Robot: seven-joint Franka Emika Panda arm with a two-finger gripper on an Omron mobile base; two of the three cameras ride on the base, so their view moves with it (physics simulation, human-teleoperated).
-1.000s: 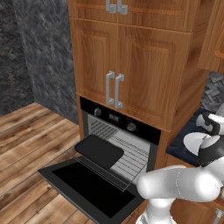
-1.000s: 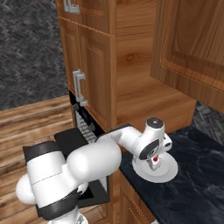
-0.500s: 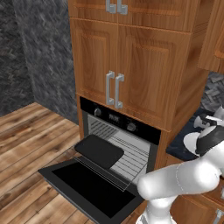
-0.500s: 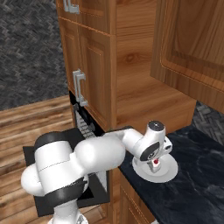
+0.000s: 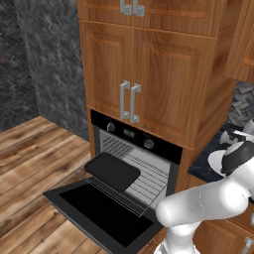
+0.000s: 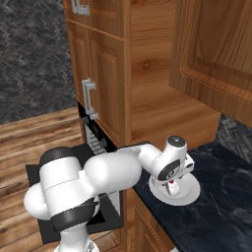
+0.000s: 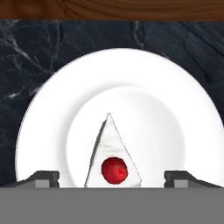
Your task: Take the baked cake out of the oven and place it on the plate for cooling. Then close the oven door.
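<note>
Cake (image 7: 111, 159): you can see the small white wedge with its red cherry dot resting on the white plate (image 7: 175, 87), tip pointing toward the plate's middle in the hand view. Your end effector (image 7: 111, 178) hangs directly above it, looking straight down, and its two dark fingertips (image 7: 41, 178) stand spread wide, one on each side of the slice with plate showing between each tip and the cake, so nothing is pinched. The plate sits on the dark marbled counter (image 7: 26, 52), close to the wooden cabinet side that runs along the top of the hand view.

In the right base view your arm rises from the white base at the lower left, bends at a bulky elbow and reaches out to the right, its wrist turned down over the plate (image 6: 189, 192), where a speck of the cake's red (image 6: 171, 183) shows under the hand. In the left base view the forearm sweeps up from the lower right to the plate (image 5: 216, 161) at the right edge.

Your oven (image 5: 130, 133) stands open: the oven door (image 5: 99, 213) lies folded down flat, and a flat black tray (image 5: 112, 170) rests on the pulled-out wire rack (image 5: 149, 181).
</note>
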